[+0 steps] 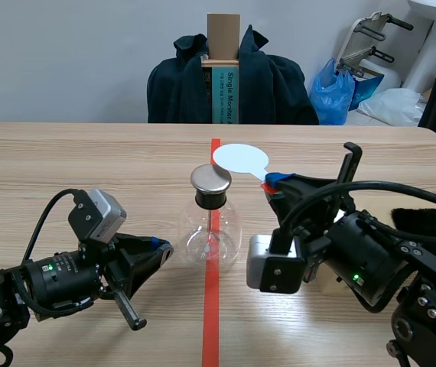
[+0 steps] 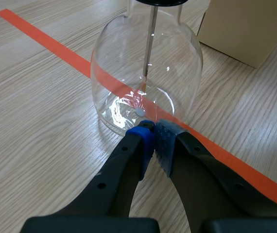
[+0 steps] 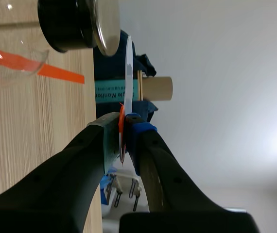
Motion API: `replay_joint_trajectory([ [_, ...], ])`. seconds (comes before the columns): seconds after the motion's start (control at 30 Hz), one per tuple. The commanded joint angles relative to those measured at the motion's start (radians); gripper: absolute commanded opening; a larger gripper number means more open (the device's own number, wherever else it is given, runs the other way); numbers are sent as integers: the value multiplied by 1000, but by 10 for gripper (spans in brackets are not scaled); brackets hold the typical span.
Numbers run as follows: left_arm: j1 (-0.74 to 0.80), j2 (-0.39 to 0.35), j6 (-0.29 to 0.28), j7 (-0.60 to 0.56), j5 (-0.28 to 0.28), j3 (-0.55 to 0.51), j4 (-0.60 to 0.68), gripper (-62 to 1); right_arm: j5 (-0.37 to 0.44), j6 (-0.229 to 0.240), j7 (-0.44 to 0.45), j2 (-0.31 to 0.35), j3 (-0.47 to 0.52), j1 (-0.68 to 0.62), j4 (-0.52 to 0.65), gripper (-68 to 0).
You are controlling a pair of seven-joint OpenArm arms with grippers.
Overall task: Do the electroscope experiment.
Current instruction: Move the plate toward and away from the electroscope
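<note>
The electroscope is a clear glass flask point(image 1: 212, 231) on the red tape line, with a black stopper, a round metal cap point(image 1: 210, 179) and a thin rod point(image 2: 149, 48) hanging inside. My left gripper point(image 1: 161, 246) hovers low over the table, shut on nothing, its tips point(image 2: 154, 133) just short of the flask's base point(image 2: 146, 77). My right gripper point(image 1: 271, 183) is shut on the red handle point(image 3: 122, 121) of a white round paddle point(image 1: 240, 159). The paddle's disc point(image 3: 128, 68) hovers next to the metal cap point(image 3: 104, 24), slightly above and to its right.
A tan box point(image 2: 245, 24) stands just past the flask on the right arm's side. A black cloth point(image 1: 428, 222) lies at the table's right edge. Behind the table stand a chair draped with a dark jacket point(image 1: 226, 76) and a blue bag point(image 1: 339, 92).
</note>
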Motion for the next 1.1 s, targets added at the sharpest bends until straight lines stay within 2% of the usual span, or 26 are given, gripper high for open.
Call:
replay_joint_trajectory([
  [0.0,-8,0,-2,-13,-13,-2,7,-569,11,-8,21,13,9,10,9,-669],
  [0.23,-8,0,-2,-13,-13,-2,7,-569,11,-8,114,13,9,10,9,-669],
  [0.43,-8,0,-2,-13,-13,-2,7,-569,11,-8,135,13,8,10,9,-669],
  [0.87,-8,8,-3,-13,-13,-4,7,-568,11,-8,134,13,9,10,9,-669],
  [1.07,-8,8,-3,-13,-13,-4,7,-568,11,-8,88,13,9,10,9,-669],
])
